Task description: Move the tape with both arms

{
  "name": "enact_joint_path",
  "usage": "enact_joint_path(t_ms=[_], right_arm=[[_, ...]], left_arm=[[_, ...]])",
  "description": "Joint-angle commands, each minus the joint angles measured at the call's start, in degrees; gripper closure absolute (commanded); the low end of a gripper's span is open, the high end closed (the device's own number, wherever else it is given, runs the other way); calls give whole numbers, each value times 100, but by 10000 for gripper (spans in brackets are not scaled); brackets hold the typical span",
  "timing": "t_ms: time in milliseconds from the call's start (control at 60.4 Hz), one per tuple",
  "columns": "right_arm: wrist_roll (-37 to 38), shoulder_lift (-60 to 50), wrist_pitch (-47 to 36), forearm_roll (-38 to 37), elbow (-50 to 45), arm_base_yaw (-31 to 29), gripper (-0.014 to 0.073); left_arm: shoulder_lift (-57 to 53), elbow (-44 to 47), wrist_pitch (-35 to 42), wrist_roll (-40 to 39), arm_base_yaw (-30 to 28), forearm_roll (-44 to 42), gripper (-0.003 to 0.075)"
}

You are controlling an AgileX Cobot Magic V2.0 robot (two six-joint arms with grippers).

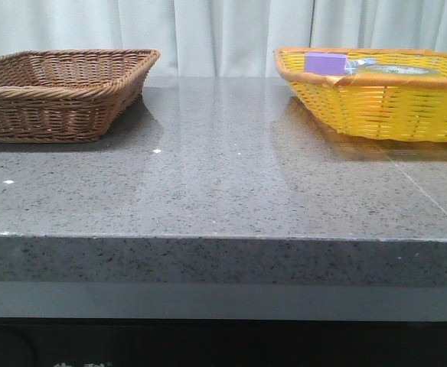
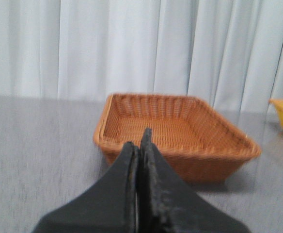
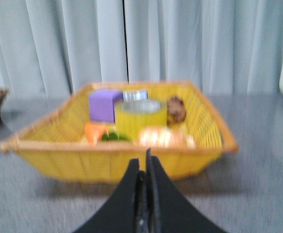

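From the front, neither arm is in shot: just the grey bench (image 1: 223,191), the brown basket (image 1: 59,92) on the left and the yellow basket (image 1: 376,103) on the right, with the purple box (image 1: 327,63) peeking over its rim. Over to the left wrist: the left gripper (image 2: 139,145) has its jaws pressed together, empty, facing the bare brown basket. Right wrist now: the right gripper (image 3: 142,167), jaws together too, looks straight at the tape (image 3: 140,118) standing inside the yellow basket beside the purple box. Nothing grasped yet, so this reads as the opening step; next, the right jaws must spread and reach in for the roll.
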State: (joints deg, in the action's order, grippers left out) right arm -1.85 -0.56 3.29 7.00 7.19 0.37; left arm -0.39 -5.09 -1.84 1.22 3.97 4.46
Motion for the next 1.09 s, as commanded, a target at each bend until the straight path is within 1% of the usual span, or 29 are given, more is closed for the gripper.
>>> enact_joint_path(t_ms=[0,116,199,364,496,662,778,877,1075], right_arm=[[-8,-106,-191,-45,710,-37,664],[-8,132,153,-50,1444,-37,664],[-8,427,430,-50,1989,-37,664],[-8,1264,1174,-62,3091,-37,664],[-8,1925,1721,-62,3731,-37,664],[-8,2747,2499,-62,4387,-37,664],[-8,3213,2955,-62,4582,-37,664],[-8,3463,3170,-62,4576,-37,664],[-8,3852,3388,-62,4570,-37,664]], left_arm=[[44,-718,184,-40,35,59,740],[340,-1501,-288,-40,35,59,740],[671,-2186,-772,-40,35,59,740],[1571,-3448,-1851,-40,35,59,740],[2241,-4145,-2402,-40,35,59,740],[2935,-4487,-2564,-40,35,59,740],[3254,-4504,-2578,-40,35,59,740],[3447,-4504,-2833,-40,35,59,740],[3787,-4504,-2819,-40,35,74,740]])
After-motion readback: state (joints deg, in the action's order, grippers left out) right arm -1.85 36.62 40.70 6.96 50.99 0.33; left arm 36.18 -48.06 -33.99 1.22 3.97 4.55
